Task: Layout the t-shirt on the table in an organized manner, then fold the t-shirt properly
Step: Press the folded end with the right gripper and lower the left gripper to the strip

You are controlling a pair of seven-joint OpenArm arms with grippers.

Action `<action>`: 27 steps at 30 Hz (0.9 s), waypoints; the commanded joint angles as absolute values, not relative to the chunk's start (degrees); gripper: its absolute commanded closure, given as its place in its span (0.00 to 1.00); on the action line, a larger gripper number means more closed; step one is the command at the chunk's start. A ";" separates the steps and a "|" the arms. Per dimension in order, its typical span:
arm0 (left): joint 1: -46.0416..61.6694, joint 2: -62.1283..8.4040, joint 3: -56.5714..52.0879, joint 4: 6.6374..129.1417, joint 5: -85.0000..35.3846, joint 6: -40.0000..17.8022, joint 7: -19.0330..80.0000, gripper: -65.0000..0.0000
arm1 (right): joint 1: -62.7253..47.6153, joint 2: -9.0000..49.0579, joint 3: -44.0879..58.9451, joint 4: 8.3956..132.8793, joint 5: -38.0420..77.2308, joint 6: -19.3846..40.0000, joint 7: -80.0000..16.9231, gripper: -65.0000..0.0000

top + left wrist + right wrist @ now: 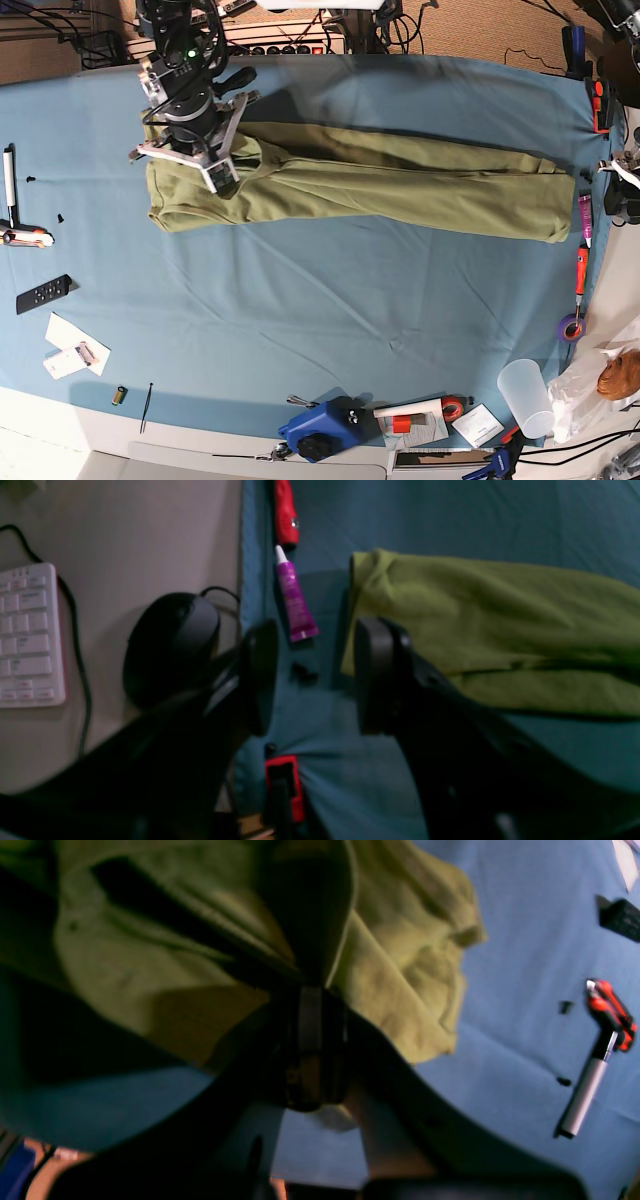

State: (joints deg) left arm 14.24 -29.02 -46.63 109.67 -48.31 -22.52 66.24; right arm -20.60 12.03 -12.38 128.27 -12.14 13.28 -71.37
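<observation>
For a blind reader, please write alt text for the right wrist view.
The right gripper, jaws shut, pinches a fold of the olive-green t-shirt, which bunches above the blue-covered table. To the right lie a silver pen-like tool and a red and black tool.

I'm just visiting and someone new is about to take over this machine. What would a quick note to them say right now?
Right hand: shut on the t-shirt, pinching a bunched fold at one end.
Left hand: open, holding nothing, hovering just off the shirt's other end, near a purple tube.
Shirt: stretched in a long, rumpled band across the table.
Done: pulled out lengthwise.
Left: spread it flat, smooth it, then fold.
</observation>
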 commanded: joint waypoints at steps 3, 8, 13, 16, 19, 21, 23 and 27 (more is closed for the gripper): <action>14.76 -27.24 -47.00 110.50 -53.56 -25.28 65.47 0.60 | -20.29 12.23 -9.96 129.27 -13.52 12.58 -69.10 1.00; 14.55 -22.09 -46.59 110.50 -56.40 -31.46 60.07 0.60 | -20.32 12.23 -9.04 129.27 -12.03 12.60 -69.01 1.00; 14.44 -20.64 -38.72 109.65 -53.36 -31.57 59.44 0.60 | -20.32 12.23 -9.04 129.27 -10.96 12.60 -68.97 1.00; 14.04 -20.62 -31.88 107.48 -45.25 -28.75 52.25 0.60 | -20.32 12.25 -9.04 129.27 -10.94 12.82 -68.99 1.00; 12.34 -20.60 -26.55 105.75 -35.09 -23.03 47.90 0.60 | -20.32 12.25 -9.04 129.27 -9.91 15.03 -69.41 1.00; 10.44 -20.60 -24.01 103.46 -32.32 -22.04 47.86 0.60 | -20.32 12.25 -9.04 129.27 -7.84 15.84 -69.93 0.95; 8.43 -20.60 -22.04 99.77 -30.50 -22.04 46.33 0.60 | -20.34 12.23 -9.04 129.27 -6.26 16.47 -70.04 0.87; 4.43 -20.64 -21.21 90.85 -24.88 -16.38 45.54 0.60 | -20.29 12.23 -9.04 129.27 -6.13 16.75 -70.13 0.83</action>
